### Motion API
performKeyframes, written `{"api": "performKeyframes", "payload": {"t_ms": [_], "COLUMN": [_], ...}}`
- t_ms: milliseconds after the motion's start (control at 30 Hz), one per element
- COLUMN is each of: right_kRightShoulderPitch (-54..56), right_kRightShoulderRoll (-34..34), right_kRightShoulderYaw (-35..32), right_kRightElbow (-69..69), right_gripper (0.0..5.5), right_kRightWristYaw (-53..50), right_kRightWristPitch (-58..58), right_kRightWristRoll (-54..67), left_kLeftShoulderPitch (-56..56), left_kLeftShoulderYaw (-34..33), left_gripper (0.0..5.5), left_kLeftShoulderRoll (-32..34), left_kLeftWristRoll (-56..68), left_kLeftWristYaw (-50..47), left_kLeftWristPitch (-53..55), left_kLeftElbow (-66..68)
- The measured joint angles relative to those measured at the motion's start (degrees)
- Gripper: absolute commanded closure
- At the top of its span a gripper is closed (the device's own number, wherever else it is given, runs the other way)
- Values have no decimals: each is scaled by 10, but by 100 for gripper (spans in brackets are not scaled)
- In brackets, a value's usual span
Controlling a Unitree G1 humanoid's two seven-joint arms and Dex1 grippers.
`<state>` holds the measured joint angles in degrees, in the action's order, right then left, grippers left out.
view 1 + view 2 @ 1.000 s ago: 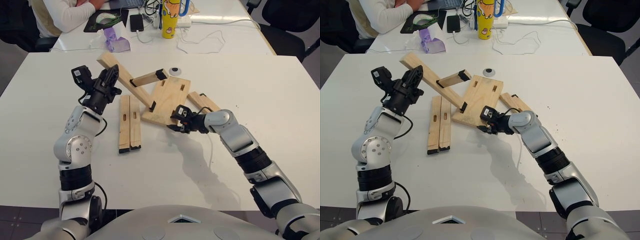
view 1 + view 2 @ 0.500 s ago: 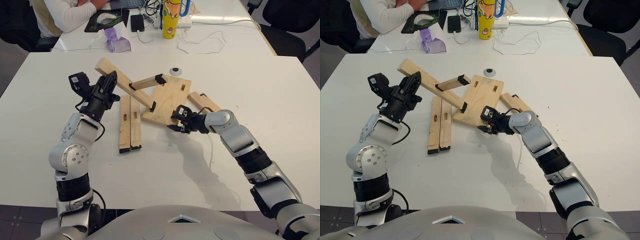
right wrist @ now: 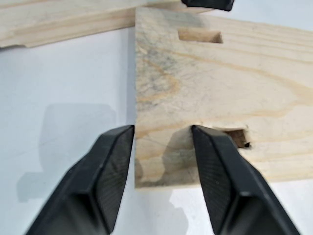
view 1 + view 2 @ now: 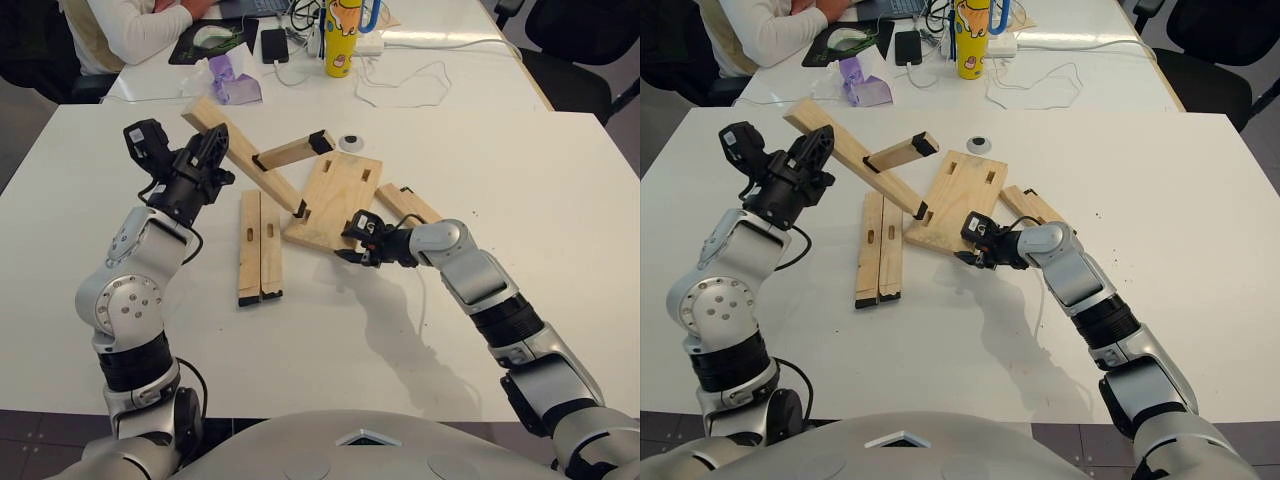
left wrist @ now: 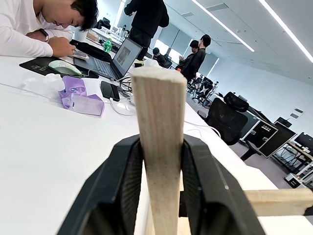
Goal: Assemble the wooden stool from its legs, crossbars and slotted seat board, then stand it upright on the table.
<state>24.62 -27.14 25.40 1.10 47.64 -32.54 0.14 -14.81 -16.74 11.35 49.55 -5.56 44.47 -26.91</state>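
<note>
Clamping leg in left fingers | right fingers apart at seat board corner

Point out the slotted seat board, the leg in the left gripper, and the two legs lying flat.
slotted seat board [image 4: 335,205], left eye view, bare top face.
held leg [image 5: 159,127], left wrist view, face near its clamped end.
two flat legs [image 4: 270,250], left eye view, mid-length.

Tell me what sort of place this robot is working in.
Most likely an open-plan office or lab: a laptop on the next desk, black office chairs, and long ceiling light strips.
</note>
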Motion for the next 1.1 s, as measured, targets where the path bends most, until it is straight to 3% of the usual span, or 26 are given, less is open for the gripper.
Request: {"api": "performKeyframes", "payload": {"t_ms": [633, 1100], "right_kRightShoulderPitch": [0, -3], "right_kRightShoulderRoll": [0, 0], "right_kRightShoulderYaw": [2, 2], "right_kRightElbow": [-1, -4], "right_gripper": [352, 352], "right_kRightWristYaw": [-2, -6], "right_kRightWristPitch": [0, -1], "right_kRightWristRoll": [0, 0], "left_kLeftShoulderPitch": [-3, -4], "left_kLeftShoulderYaw": [33, 111], "left_gripper": [444, 444], "left_kLeftShoulderRoll": [-5, 27], "left_kLeftWristRoll": [-49, -142], "left_kLeftWristYaw": [14, 61], "left_kLeftWristPitch": [-13, -38], "left_kLeftElbow": [30, 15]}}
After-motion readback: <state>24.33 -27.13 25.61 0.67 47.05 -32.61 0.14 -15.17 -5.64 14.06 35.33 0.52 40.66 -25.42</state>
